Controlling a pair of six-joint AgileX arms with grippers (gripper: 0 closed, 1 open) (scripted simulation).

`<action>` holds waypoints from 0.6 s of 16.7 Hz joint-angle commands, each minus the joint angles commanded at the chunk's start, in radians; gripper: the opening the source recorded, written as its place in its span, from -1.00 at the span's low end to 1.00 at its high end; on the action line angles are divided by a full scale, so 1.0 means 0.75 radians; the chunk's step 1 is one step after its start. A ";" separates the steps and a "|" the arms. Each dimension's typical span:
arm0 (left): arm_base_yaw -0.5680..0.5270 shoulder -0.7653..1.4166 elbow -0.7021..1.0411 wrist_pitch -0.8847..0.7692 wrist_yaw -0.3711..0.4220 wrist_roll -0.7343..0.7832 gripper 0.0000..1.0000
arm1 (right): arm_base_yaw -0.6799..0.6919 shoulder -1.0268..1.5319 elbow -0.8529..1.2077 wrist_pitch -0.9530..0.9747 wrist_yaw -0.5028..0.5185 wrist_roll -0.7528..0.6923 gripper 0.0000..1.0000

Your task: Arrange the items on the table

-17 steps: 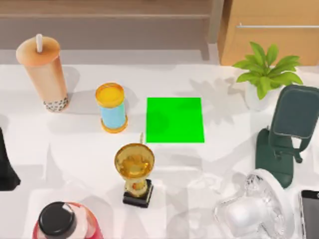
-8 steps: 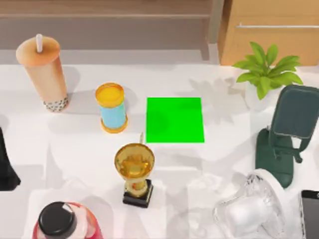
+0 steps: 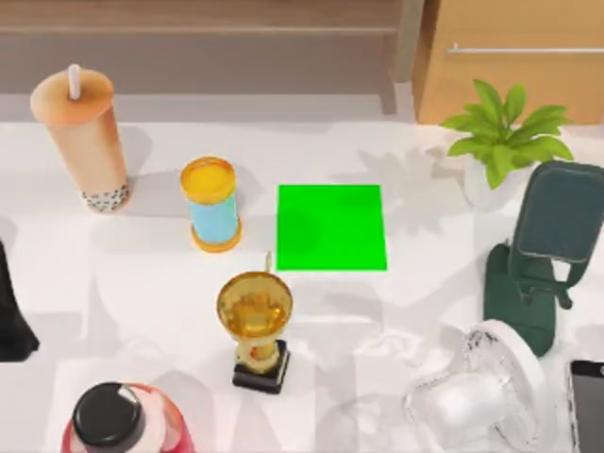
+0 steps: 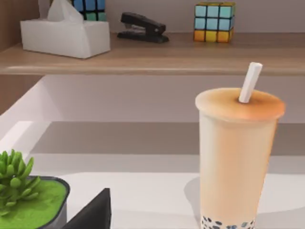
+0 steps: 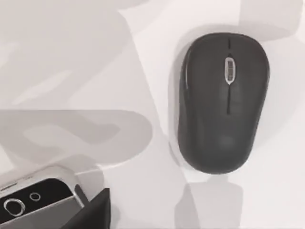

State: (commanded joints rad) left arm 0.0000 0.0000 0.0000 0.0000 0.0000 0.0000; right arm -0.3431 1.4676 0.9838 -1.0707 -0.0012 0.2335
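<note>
Desk (image 3: 142,283) with many items awaiting arrangement: you see the bubble-tea cup (image 3: 83,142) upright at the far left, the fan (image 3: 477,396) lying near the front right, and the smartphone (image 3: 587,406) just beside it at the right edge. The mouse (image 5: 221,100) rests flat on the desk under the right wrist camera, near the phone's corner. Over the last second only the pale shadows around the fan have drifted and its clear cage seems to have turned a touch; the cup has not shifted. That suggests an arm moving overhead, not a completed placement, so you should count the arranging as barely begun. The green square (image 3: 330,226) at centre lies bare. The left claw (image 4: 93,214) faces the cup and the right claw (image 5: 95,212) hangs over the mouse; you cannot tell whether either is open or closed
</note>
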 joint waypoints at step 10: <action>0.000 0.000 0.000 0.000 0.000 0.000 1.00 | -0.003 0.063 -0.051 0.082 0.000 0.008 1.00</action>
State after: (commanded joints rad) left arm 0.0000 0.0000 0.0000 0.0000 0.0000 0.0000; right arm -0.3454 1.5145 0.9457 -1.0092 -0.0011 0.2395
